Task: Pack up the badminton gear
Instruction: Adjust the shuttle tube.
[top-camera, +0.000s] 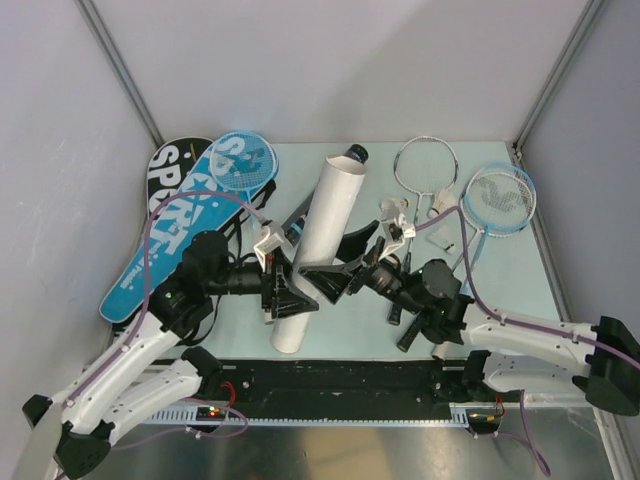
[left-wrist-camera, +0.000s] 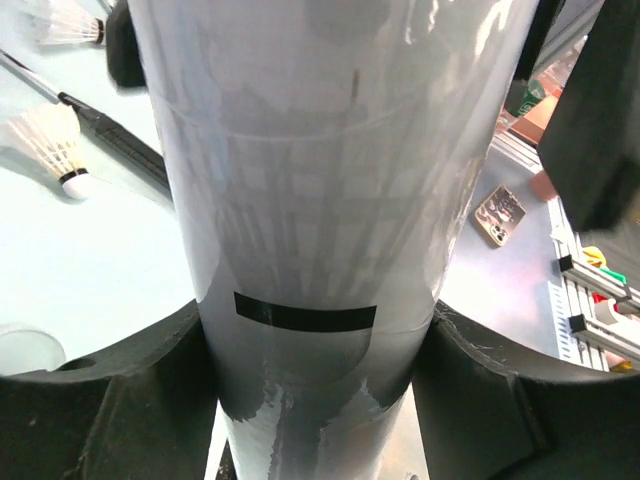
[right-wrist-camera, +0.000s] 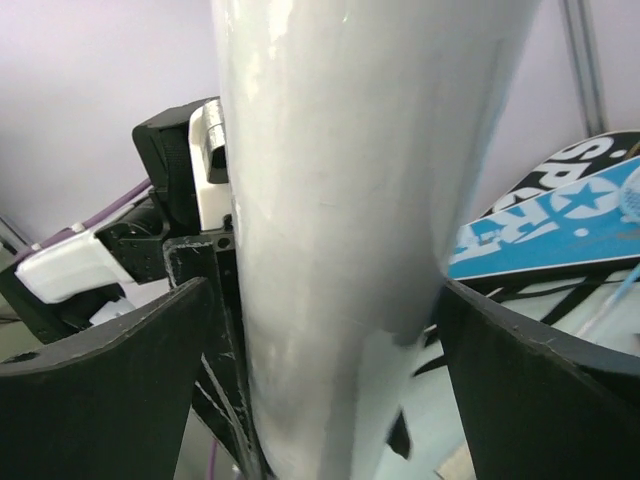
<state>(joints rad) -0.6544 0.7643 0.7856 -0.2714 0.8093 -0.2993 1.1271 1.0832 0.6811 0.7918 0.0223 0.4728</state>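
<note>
Tube (top-camera: 320, 235) points away, far end tipped right; left claw (top-camera: 288, 292) clamps it, right claw (top-camera: 326, 284) wide around it; teal table (top-camera: 500, 300), grey walls (top-camera: 400, 60)

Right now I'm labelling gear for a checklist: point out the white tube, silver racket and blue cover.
white tube (top-camera: 325, 215), top view, its bare upper wall.
silver racket (top-camera: 425, 165), top view, its strung head.
blue cover (top-camera: 135, 285), top view, its near end.

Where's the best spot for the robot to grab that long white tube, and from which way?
Around its near half, coming in from the side. The white tube is long, round and smooth and points away from the arms, so fingers closing across its width hug it best. The left gripper clamps it that way now.
</note>
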